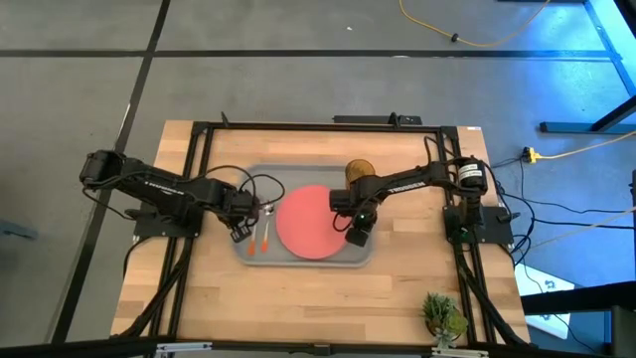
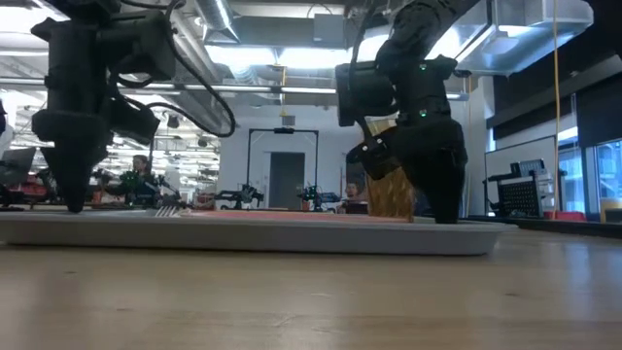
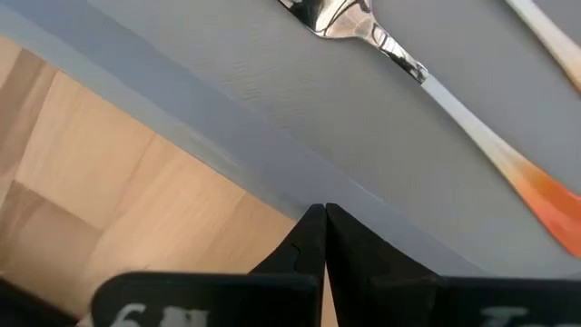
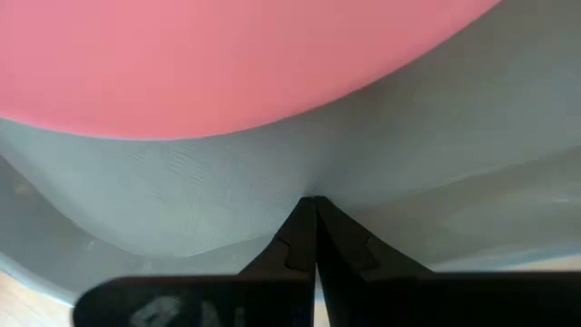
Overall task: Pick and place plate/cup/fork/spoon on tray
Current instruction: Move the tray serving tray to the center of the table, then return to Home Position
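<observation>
Hovering low over the grey tray (image 1: 298, 257), my right claw (image 4: 315, 211) is clenched on nothing, its tips pinched together just above the tray floor, with the coral plate (image 1: 310, 221) lying flat immediately ahead of it. The amber cup (image 1: 360, 169) stands on the tray just behind my right arm. My left claw (image 3: 324, 218) is likewise clenched and empty, poised over the tray's rim, with the fork (image 3: 427, 82) resting on the grey floor just beyond its tips and a second orange-handled piece, probably the spoon (image 1: 252, 239), lying alongside. By my judgement all four pieces already sit on the tray. The danger now is a careless lift: my right arm could clip the cup and topple it, or my tips could drag across the plate's edge and shove it. My left claw could catch the rim and jolt the tray across the desk (image 1: 328, 308). In the low view the cutlery is lost behind the rim except for the fork's tines, and the cup is half hidden by my arm.
</observation>
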Robot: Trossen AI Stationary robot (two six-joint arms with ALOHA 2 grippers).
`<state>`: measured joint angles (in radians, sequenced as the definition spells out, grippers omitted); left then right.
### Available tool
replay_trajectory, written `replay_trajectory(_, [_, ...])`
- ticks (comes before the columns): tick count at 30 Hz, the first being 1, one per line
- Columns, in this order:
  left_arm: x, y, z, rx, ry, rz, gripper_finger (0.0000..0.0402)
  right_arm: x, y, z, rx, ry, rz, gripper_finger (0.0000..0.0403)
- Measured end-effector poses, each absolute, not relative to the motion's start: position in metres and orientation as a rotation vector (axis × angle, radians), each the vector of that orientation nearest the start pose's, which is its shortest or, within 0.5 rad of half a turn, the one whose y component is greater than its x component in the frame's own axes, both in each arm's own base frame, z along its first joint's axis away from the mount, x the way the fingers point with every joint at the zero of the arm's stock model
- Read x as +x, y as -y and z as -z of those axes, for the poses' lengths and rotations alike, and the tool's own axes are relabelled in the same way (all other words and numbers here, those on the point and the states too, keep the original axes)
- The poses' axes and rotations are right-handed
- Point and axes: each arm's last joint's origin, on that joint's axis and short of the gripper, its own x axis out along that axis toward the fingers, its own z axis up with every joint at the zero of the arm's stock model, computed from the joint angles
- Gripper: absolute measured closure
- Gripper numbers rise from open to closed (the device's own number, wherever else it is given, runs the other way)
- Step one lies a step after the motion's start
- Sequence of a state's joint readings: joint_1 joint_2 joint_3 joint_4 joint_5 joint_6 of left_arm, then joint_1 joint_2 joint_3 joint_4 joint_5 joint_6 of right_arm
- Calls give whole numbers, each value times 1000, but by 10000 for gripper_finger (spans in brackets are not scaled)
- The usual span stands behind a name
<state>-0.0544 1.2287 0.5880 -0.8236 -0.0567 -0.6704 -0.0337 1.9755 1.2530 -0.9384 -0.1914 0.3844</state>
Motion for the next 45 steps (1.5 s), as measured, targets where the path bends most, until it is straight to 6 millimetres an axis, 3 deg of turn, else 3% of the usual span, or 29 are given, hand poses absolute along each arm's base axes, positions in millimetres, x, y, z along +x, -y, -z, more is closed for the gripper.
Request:
replay_trajectory(14, [182, 9, -159, -501, -1327, -438, 402, 332, 5, -135, 463, -1723, 227, 398])
replay_trajectory(23, [178, 8, -180, -478, -1242, -415, 401, 330, 4, -163, 441, -1621, 258, 398])
replay_trajectory(34, [176, 9, -255, -351, -1061, -365, 402, 307, 3, -236, 395, -1360, 278, 398])
replay_trajectory(45, [165, 15, -317, -268, -805, -329, 401, 255, -12, -314, 432, -1075, 247, 398])
